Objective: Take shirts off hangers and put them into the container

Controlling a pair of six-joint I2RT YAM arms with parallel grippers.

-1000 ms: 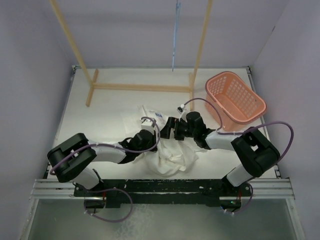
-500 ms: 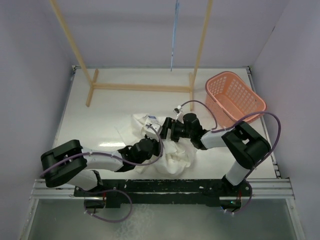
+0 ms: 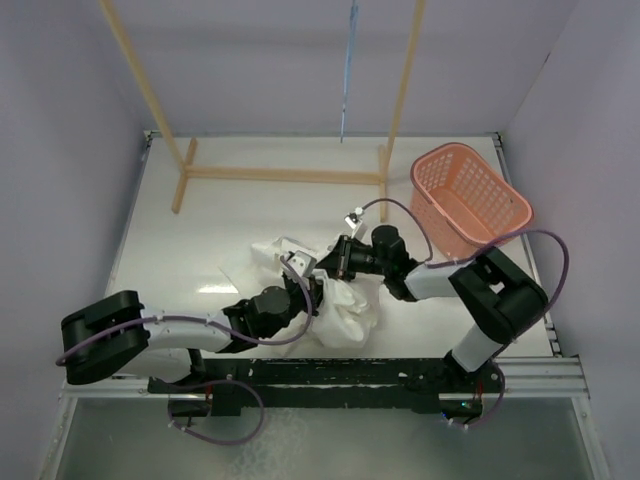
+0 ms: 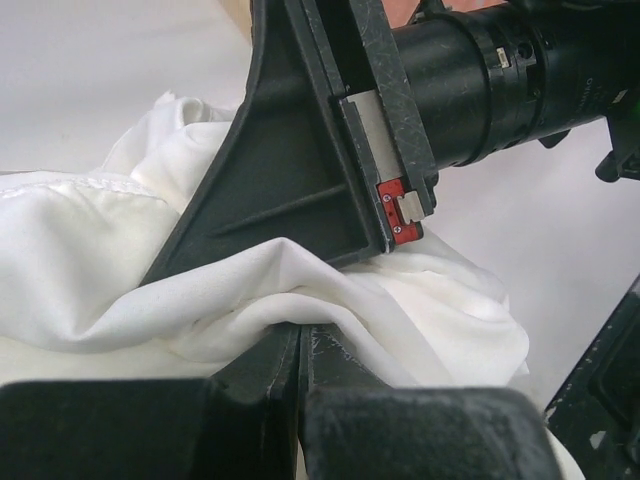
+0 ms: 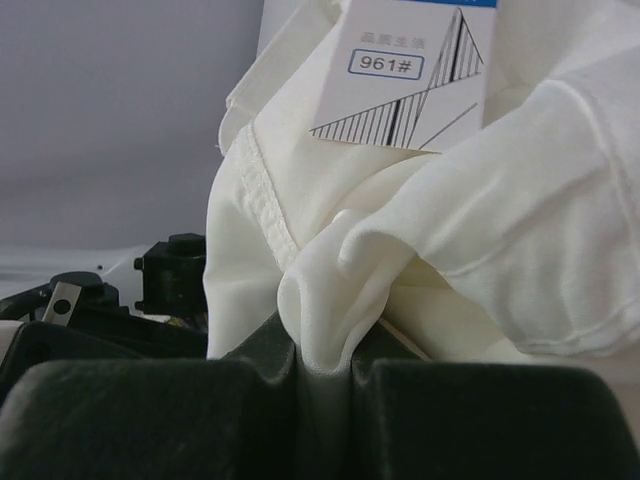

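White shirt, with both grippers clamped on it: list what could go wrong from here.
1. The right gripper pinches only a thin fold of the white shirt by its label; lifting may pull it free.
2. The left gripper grips right beside it, so the two could collide.
3. The loose heap may snag on the laundry basket rim.

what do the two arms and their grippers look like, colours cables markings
The left arm and right arm both have blocky black joints linked by white segments, with a thin purple cable looping along each. The right gripper has matte black wedge fingers, one carrying a grey pad and small red tab.
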